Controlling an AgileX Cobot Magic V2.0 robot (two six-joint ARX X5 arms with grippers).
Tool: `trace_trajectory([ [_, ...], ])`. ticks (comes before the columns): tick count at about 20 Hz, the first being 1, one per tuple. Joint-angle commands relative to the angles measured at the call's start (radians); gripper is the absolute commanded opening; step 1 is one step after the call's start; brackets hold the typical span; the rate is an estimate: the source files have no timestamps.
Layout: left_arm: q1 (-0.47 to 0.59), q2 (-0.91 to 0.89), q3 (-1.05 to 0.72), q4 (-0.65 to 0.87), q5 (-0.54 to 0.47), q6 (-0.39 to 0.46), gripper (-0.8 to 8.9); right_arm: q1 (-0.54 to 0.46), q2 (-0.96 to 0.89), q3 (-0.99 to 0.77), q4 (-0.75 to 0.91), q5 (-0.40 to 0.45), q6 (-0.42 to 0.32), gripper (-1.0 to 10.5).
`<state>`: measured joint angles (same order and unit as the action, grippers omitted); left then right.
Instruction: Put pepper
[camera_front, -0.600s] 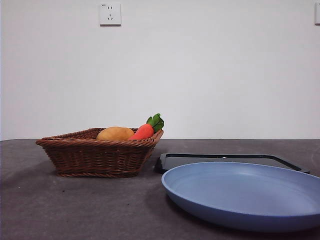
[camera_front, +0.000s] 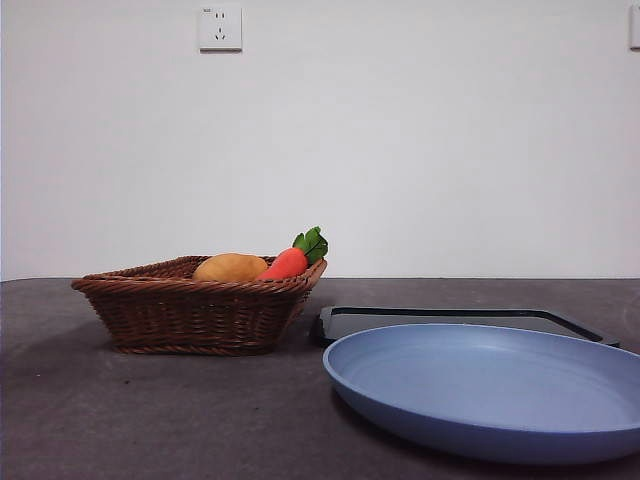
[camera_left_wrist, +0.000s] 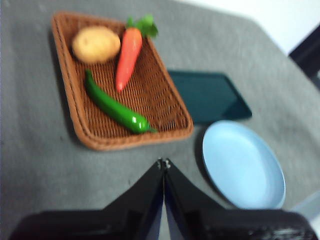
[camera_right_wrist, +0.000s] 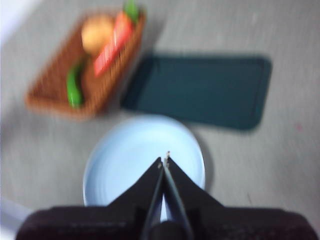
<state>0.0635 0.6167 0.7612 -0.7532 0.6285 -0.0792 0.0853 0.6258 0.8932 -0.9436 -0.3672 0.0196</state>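
The pepper (camera_left_wrist: 116, 106) lies in the basket (camera_left_wrist: 80, 127) beside a carrot (camera_left_wrist: 128, 53) and potato (camera_left_wrist: 96, 44). Both grippers, left (camera_left_wrist: 163, 163) and right (camera_right_wrist: 165, 158), hang above the tabletop (camera_left_wrist: 35, 165), fingers clenched and empty, the right over the blue plate (camera_right_wrist: 125, 165).

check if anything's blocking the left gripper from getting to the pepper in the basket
Nothing visible does. The pepper lies uncovered in the basket, apart from the carrot and potato. The left gripper, shut, hangs above the table beside the basket.
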Motion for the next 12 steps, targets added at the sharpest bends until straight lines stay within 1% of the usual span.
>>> trace_trajectory([
  [1, -0.012, 0.03, 0.051, -0.08, 0.007, 0.122, 0.06, 0.004, 0.039, 0.073, -0.108, -0.002, -0.122, 0.1],
  [3, -0.021, 0.043, 0.065, -0.109, 0.007, 0.139, 0.06, 0.004, 0.058, 0.092, -0.145, -0.001, -0.144, 0.1],
  [6, -0.023, 0.044, 0.065, -0.108, 0.003, 0.139, 0.25, 0.004, 0.067, 0.092, -0.143, 0.0, -0.143, 0.2],
  [7, -0.023, 0.044, 0.065, -0.108, 0.001, 0.139, 0.8, 0.004, 0.069, 0.092, -0.142, 0.0, -0.142, 0.5],
  [8, -0.023, 0.044, 0.065, -0.108, 0.001, 0.138, 1.98, 0.004, 0.073, 0.092, -0.142, 0.0, -0.14, 1.3],
  [9, -0.023, 0.044, 0.065, -0.107, 0.001, 0.135, 2.89, 0.004, 0.079, 0.092, -0.142, 0.0, -0.134, 2.1],
  [10, -0.023, 0.044, 0.065, -0.108, 0.001, 0.136, 3.4, 0.004, 0.087, 0.092, -0.142, 0.0, -0.109, 2.9],
  [11, -0.024, 0.044, 0.065, -0.108, 0.002, 0.135, 3.4, 0.004, 0.098, 0.092, -0.143, 0.0, -0.1, 3.2],
  [12, -0.025, 0.044, 0.065, -0.108, 0.002, 0.135, 3.4, 0.004, 0.108, 0.092, -0.145, 0.0, -0.099, 3.2],
])
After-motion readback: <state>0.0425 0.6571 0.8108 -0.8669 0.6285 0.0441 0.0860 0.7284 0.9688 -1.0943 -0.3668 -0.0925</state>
